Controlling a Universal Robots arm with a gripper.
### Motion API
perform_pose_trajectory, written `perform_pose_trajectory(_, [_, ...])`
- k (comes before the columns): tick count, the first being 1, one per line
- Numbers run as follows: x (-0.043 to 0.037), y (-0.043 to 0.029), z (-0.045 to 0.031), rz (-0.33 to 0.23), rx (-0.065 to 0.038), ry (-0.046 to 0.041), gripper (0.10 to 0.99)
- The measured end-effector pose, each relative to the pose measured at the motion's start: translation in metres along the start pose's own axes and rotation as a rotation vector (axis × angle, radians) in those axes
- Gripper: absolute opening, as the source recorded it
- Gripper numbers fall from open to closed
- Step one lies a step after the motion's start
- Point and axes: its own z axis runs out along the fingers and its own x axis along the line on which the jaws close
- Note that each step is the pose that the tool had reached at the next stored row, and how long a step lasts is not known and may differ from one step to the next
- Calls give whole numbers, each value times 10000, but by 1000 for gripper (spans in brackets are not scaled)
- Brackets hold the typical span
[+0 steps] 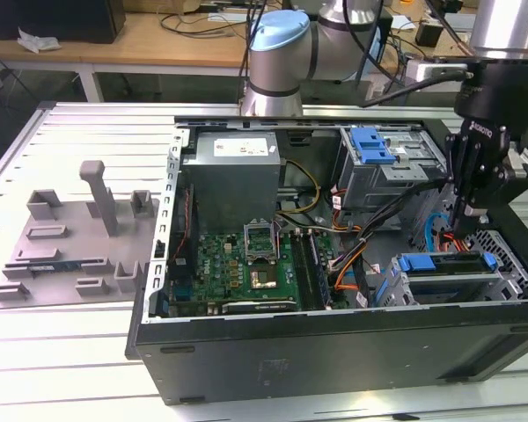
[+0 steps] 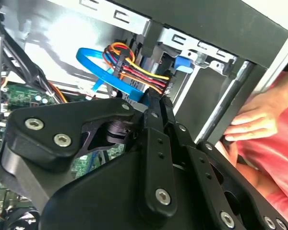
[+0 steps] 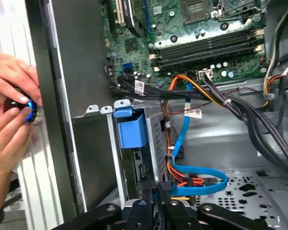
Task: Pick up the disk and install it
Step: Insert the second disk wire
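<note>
The disk [image 1: 442, 265] sits in the drive cage at the case's near right corner, its blue carrier bracket facing up. In the first wrist view its blue bracket tab [image 3: 132, 129] and one edge show inside the cage. My gripper [image 1: 467, 218] hangs just behind the cage, fingers pointing down and closed on something thin between them. In both wrist views the fingertips [image 3: 163, 190] [image 2: 156, 101] stand next to the blue data cable [image 3: 201, 184] and the red-yellow power leads [image 2: 139, 76] at the disk's back end.
The open computer case [image 1: 334, 352] holds the motherboard [image 1: 246, 264], a grey power supply [image 1: 233, 171] and an upper bay with a blue latch [image 1: 372, 145]. A person's hands [image 3: 9, 115] hold a small dark device outside the case wall. A grey fixture plate [image 1: 70, 237] lies at the exterior view's left.
</note>
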Motion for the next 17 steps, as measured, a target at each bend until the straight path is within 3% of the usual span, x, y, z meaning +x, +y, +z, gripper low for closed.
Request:
perform_pose_trajectory(2, [27,21,7,9,-26,-218,161])
perform_pose_trajectory(5, [89,65,23,39,-102,-865,161])
perform_pose_trajectory(10, [198,68,57,24,-130,-1185,161])
perform_pose_trajectory(12, [218,66,64,-13,-142,-1490,161])
perform_pose_trajectory(15, [238,64,66,-63,-142,-1768,161])
perform_pose_trajectory(17, [250,63,63,-101,-139,-1909,161])
